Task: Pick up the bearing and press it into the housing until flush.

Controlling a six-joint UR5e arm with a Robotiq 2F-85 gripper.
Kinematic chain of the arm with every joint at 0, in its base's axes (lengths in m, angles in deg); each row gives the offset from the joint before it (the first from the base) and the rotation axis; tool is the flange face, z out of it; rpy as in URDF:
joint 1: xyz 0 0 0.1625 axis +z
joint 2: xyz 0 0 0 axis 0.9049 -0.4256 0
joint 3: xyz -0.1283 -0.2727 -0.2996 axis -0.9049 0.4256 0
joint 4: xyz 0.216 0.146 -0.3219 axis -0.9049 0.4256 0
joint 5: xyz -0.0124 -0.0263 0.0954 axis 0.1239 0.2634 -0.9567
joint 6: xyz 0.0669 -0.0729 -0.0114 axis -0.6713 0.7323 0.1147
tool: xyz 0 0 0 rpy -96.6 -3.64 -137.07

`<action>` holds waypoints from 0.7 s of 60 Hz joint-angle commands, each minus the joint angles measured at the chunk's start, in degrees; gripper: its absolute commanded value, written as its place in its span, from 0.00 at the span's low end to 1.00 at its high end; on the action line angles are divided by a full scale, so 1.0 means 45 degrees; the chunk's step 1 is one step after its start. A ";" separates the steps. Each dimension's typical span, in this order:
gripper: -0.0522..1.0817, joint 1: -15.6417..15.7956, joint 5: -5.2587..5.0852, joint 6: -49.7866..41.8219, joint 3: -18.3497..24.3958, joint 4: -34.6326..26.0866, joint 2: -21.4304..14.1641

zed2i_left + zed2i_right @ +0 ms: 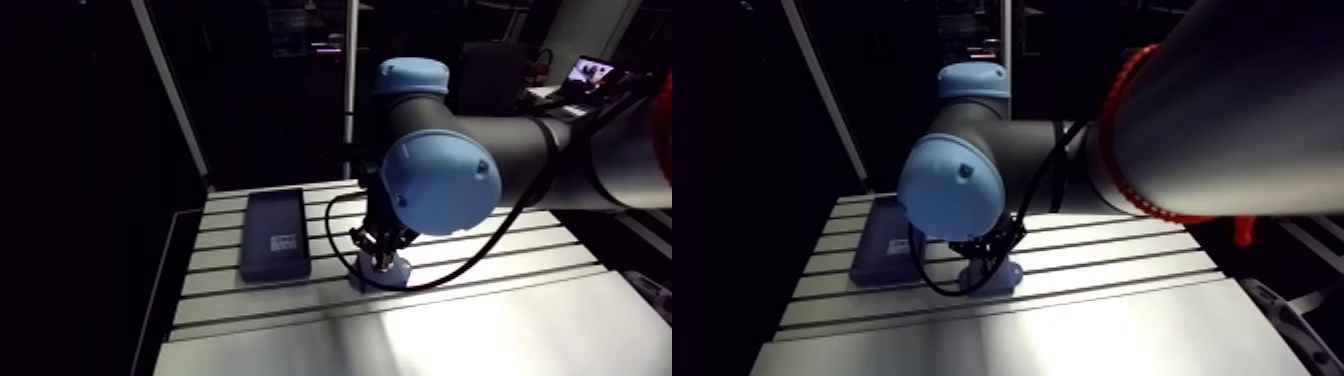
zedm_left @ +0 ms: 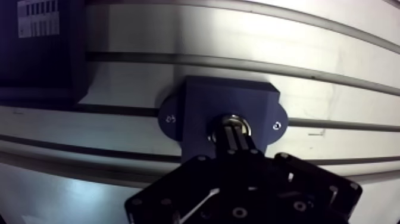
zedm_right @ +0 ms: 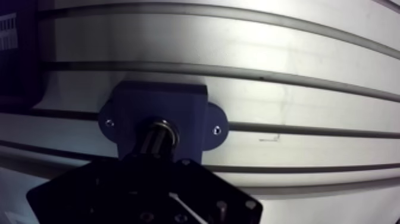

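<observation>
Only the wrist view shows my end effector (image 2: 234, 130) closed over the shiny ring-shaped bearing (image 2: 228, 118) in the matte blue housing (image 2: 199, 102).

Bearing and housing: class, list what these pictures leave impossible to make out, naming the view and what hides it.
1. The bearing: in the wrist view only part of its rim shows. The gripper covers the rest, so flush with the housing cannot be judged.
2. The label on the dark tray: print too small in the arm view, cut by the edge in the wrist view.
</observation>
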 commanded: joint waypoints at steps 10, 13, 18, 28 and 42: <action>1.00 0.0003 -0.0004 0.0013 -0.0001 0.0001 0.0089; 1.00 0.0003 0.0010 0.0015 -0.0001 0.0018 0.0094; 1.00 0.0003 0.0013 0.0015 -0.0001 0.0021 0.0095; 1.00 0.0003 0.0013 0.0032 -0.0021 0.0021 0.0095; 1.00 0.0003 0.0013 0.0152 -0.0038 0.0021 0.0115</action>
